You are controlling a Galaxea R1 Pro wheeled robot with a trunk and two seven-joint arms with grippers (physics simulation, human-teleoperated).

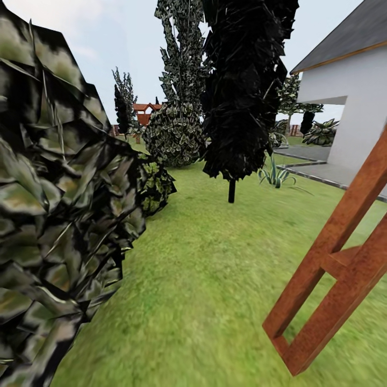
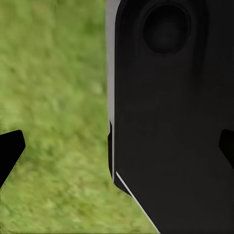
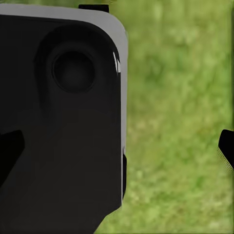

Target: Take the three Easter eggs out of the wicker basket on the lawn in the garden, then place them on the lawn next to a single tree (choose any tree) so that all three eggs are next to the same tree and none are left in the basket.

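Eggs absent; lawn, tree ahead. You had both end effectors spread, empty. Presumably light, smooth: grip mid-girth.

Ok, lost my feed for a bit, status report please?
Both jaws open, nothing held. Rolling over lawn; slender-trunked tree ahead. Big bush close left, wooden frame close right.
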